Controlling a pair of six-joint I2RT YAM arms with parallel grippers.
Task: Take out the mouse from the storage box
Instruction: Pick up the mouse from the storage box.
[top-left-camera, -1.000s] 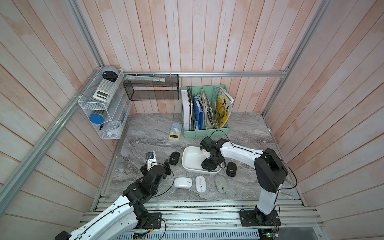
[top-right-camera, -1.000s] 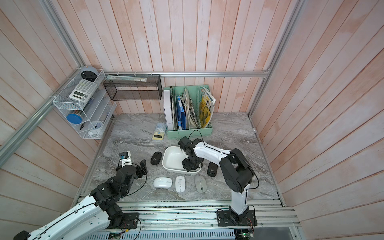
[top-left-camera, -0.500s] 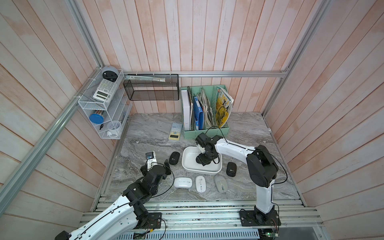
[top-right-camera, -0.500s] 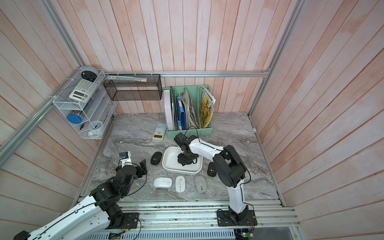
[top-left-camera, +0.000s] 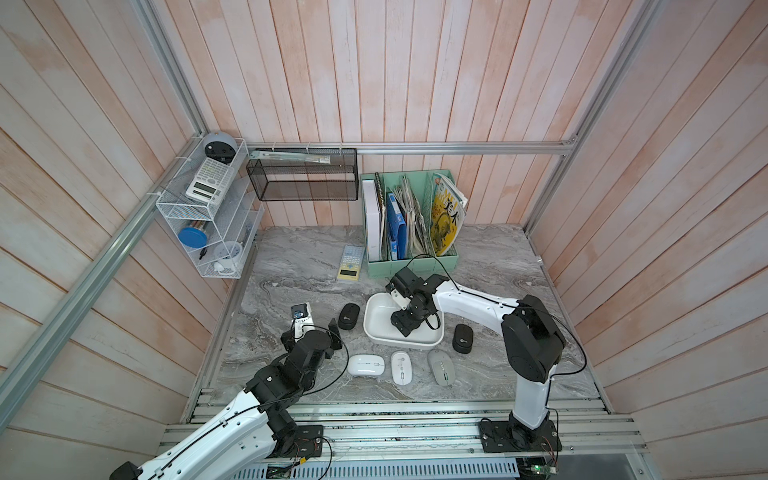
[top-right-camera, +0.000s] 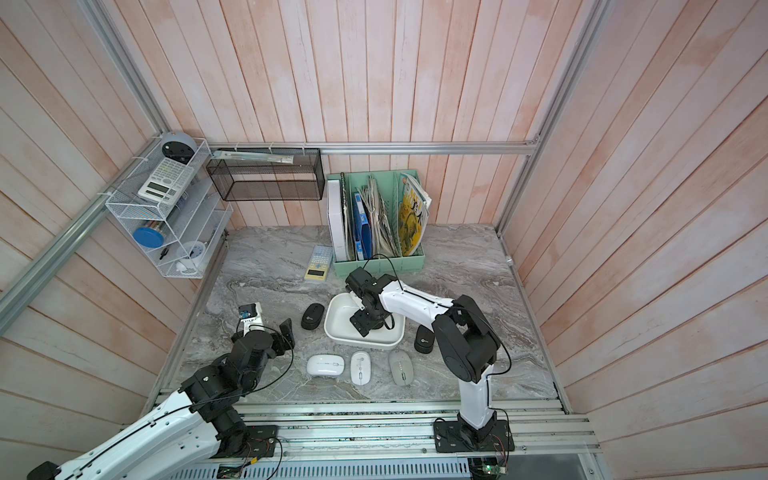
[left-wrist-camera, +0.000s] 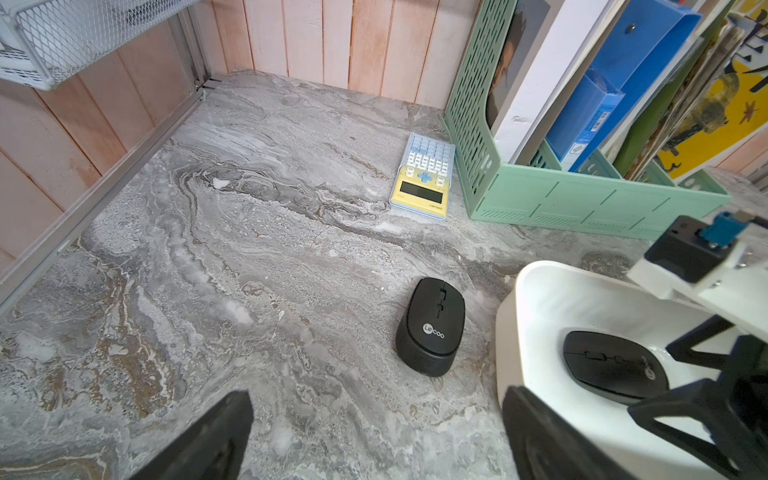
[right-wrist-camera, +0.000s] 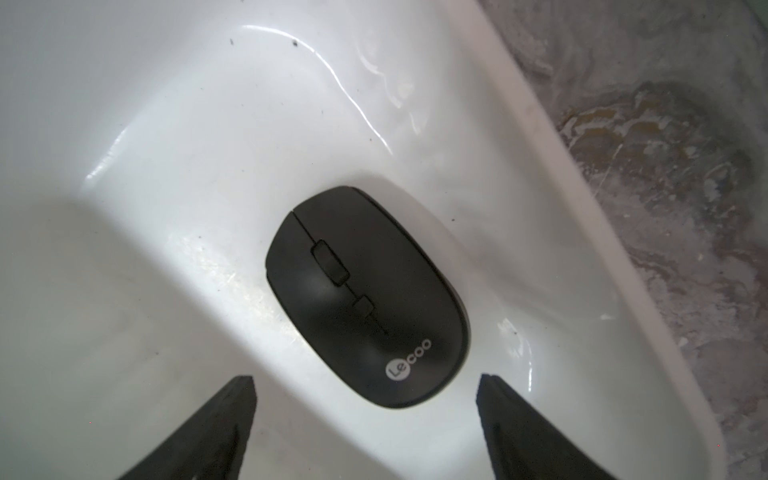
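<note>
The storage box (top-left-camera: 398, 343) (top-right-camera: 360, 343) is a glossy white tub in mid-table. A black mouse (right-wrist-camera: 365, 299) (left-wrist-camera: 615, 365) lies flat on its floor. My right gripper (right-wrist-camera: 365, 378) (top-left-camera: 405, 326) (top-right-camera: 363, 326) reaches down into the box with its jaws open. The tail end of the mouse lies just ahead of the two fingertips (right-wrist-camera: 243, 386), untouched. In both top views the gripper hides most of that mouse. My left gripper (left-wrist-camera: 376, 392) (top-left-camera: 312, 331) hovers open over bare table, left of the box, holding nothing.
A black mouse (top-left-camera: 348, 316) (left-wrist-camera: 432, 328) sits left of the box, another (top-left-camera: 462, 338) to its right. Two white mice (top-left-camera: 365, 365) and a grey one (top-left-camera: 441, 366) line the front. Behind are a calculator (top-left-camera: 351, 262), a green file organiser (top-left-camera: 411, 262) and a mesh basket (top-left-camera: 303, 178).
My right gripper has shifted left inside the box to sit over the mouse, and its jaws have spread wider. The left arm has not moved.
</note>
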